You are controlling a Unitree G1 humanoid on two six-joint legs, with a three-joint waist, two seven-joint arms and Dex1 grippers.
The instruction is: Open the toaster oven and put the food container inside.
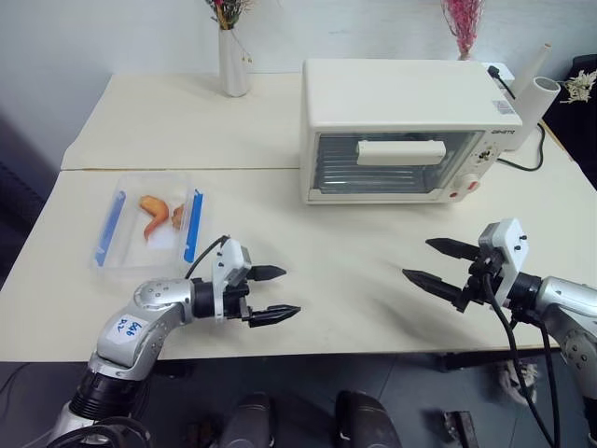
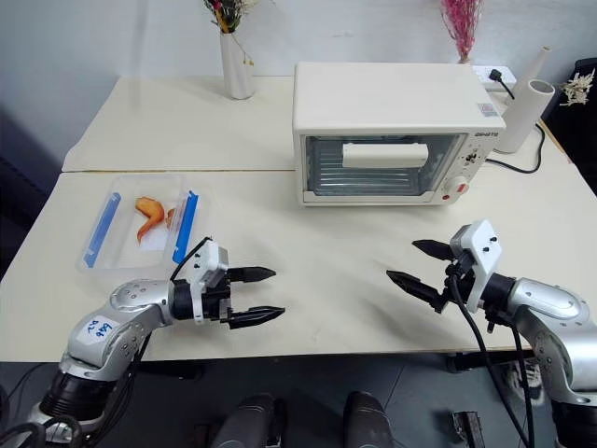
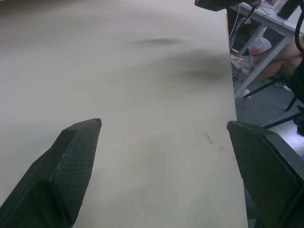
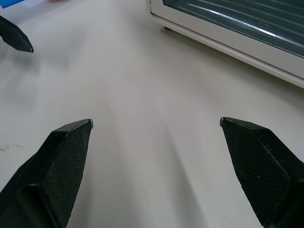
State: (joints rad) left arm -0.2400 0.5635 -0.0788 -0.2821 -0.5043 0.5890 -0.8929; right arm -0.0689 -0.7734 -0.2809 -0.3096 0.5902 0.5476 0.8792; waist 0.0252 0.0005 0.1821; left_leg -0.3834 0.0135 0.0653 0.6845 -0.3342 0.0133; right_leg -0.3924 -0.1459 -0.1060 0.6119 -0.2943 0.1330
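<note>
The cream-white toaster oven [image 1: 401, 126] stands at the back right of the table with its glass door shut and its white bar handle [image 1: 401, 152] across the front. The food container [image 1: 149, 224], a clear box with two blue clip strips and orange food inside, lies at the left. My left gripper [image 1: 278, 294] hovers open over the table near the front edge, to the right of and nearer than the container, holding nothing. My right gripper [image 1: 431, 262] is open and empty at the front right, in front of the oven. The right wrist view shows the oven's lower front edge [image 4: 228, 47].
A white vase [image 1: 233, 61] with dried flowers stands at the back, left of the oven. A white tube [image 1: 536, 98] and a black cable [image 1: 522, 163] lie right of the oven. The table [image 1: 345, 280] has bare room between the two grippers.
</note>
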